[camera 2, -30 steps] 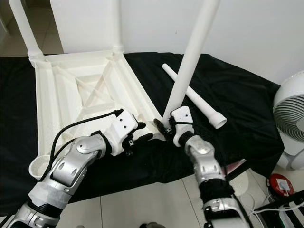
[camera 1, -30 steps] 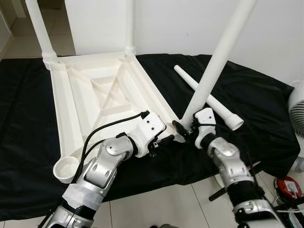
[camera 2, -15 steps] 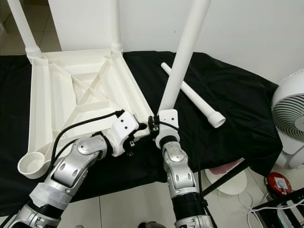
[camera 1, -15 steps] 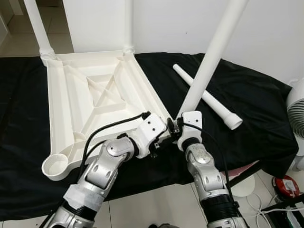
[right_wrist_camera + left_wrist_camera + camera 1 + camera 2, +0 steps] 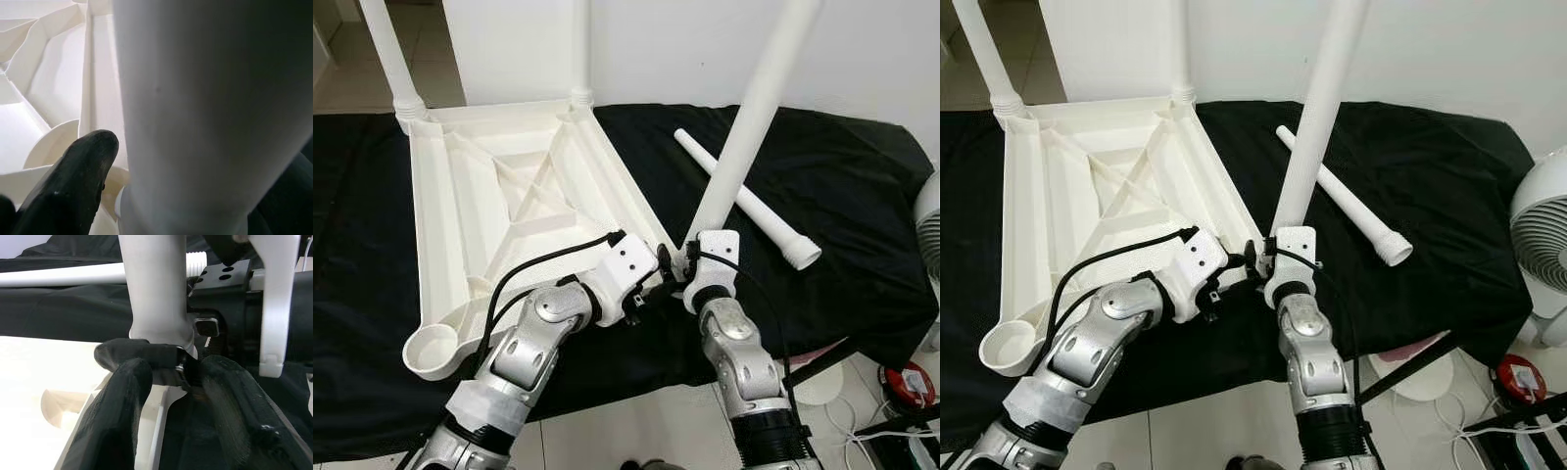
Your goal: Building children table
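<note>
Black cloth (image 5: 822,186), upturned table top (image 5: 509,196), right gripper (image 5: 680,266) open around tilted leg (image 5: 744,127), left gripper (image 5: 658,289) parted beside

Low desk w/ a black cloth (image 5: 842,196) over it, tiled floor (image 5: 636,431) in front. On the cloth: white plastic tabletop (image 5: 499,206) flipped upside down, ribs up, w/ two legs (image 5: 393,59) already standing in its far corners and an empty round socket (image 5: 433,350) at the near corner, out past the left hand (image 5: 651,291). One loose leg (image 5: 744,201) lies flat on the cloth, just beyond the right hand (image 5: 680,274), apart from the tabletop.
</note>
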